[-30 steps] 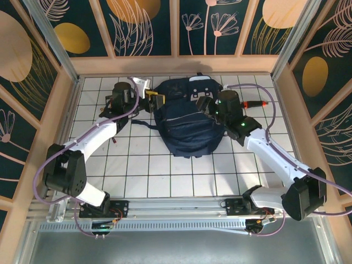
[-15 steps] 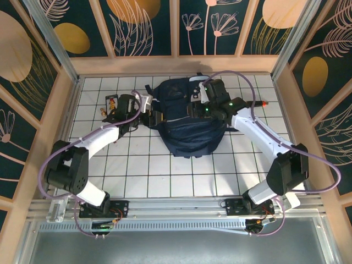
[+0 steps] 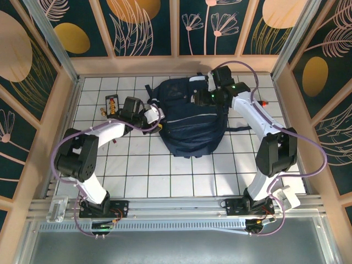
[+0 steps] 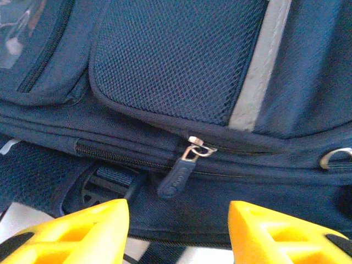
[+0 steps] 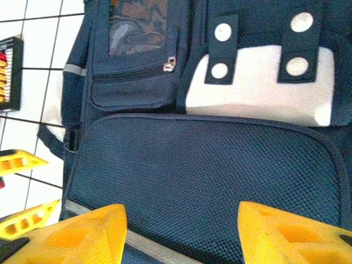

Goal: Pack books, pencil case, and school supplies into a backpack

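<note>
The dark navy backpack (image 3: 190,124) lies flat in the middle of the tiled table, its mesh pocket (image 5: 209,170) and grey-white patch (image 5: 258,88) facing up. My left gripper (image 3: 155,119) is at its left side, open, and its yellow fingers (image 4: 77,231) flank the fabric just below a zipper pull (image 4: 179,177) without touching it. My right gripper (image 3: 201,98) hovers over the backpack's far end, open, with its fingers (image 5: 82,236) spread above the mesh. The books and the pencil case are out of view.
A small black card with orange pieces (image 3: 111,103) lies left of the backpack, also seen in the right wrist view (image 5: 8,66). A red-tipped tool (image 3: 264,102) rests by the right arm. Wooden walls ring the table. Bare tiles lie in front of the backpack.
The right arm swung up and back, carrying its gripper over the backpack's far end. The left gripper moved nearer and right, down to the backpack's left side. Both stayed open.
</note>
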`<control>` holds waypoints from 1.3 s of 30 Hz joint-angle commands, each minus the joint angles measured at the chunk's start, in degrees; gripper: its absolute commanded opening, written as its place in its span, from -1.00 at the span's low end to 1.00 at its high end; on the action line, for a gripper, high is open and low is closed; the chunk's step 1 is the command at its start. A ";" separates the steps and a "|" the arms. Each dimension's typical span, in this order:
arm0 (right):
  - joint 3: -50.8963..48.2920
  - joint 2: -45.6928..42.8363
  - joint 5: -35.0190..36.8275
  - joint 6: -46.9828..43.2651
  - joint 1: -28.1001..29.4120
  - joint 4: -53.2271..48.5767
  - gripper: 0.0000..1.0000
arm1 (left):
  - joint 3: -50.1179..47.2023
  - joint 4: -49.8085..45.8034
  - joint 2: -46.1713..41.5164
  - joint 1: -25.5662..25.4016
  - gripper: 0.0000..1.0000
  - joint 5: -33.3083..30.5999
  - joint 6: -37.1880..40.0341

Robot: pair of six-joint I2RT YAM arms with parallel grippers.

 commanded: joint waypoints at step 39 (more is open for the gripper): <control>12.19 18.36 -0.09 14.56 11.62 1.82 0.08 | 14.29 -14.62 12.78 -0.02 -0.55 5.97 22.70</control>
